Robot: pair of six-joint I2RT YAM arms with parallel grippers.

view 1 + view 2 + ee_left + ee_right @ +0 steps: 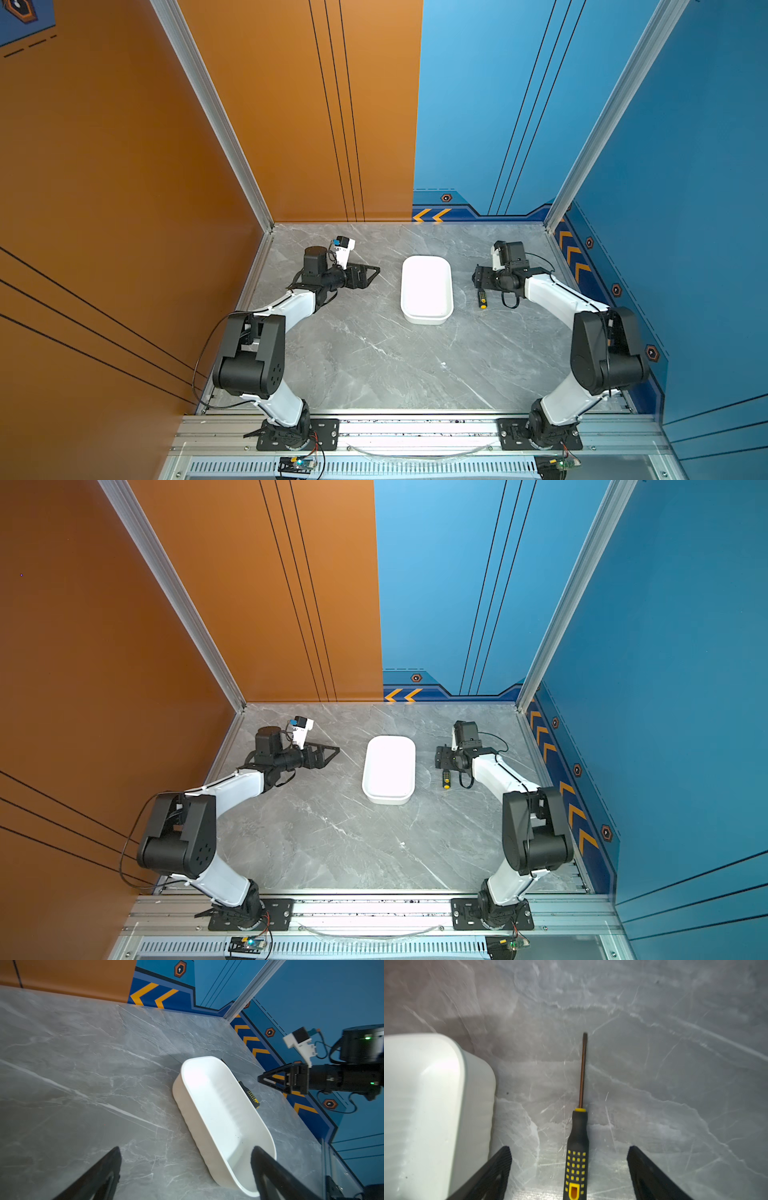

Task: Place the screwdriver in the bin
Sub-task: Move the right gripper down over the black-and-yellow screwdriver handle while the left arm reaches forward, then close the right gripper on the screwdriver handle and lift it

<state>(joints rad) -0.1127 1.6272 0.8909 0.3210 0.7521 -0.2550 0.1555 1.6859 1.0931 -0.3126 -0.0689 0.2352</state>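
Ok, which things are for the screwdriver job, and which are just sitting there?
For the job:
- screwdriver, lying flat beside the bin
- bin, white, empty
- right gripper, open, a finger on each side of the handle

Just there:
- left gripper, open, holding nothing
- table, grey marble

The table top looks like smooth grey marble-patterned stone with a soft sheen, and the bin in the middle is smooth white plastic, glossy enough to catch the light. Just right of it, the screwdriver has a dark metal shaft with a coppery gleam and a matt black, rubbery-looking handle with yellow dots. The fingers of the right gripper are matt black with finely ribbed faces, and the far corner posts are brushed aluminium.
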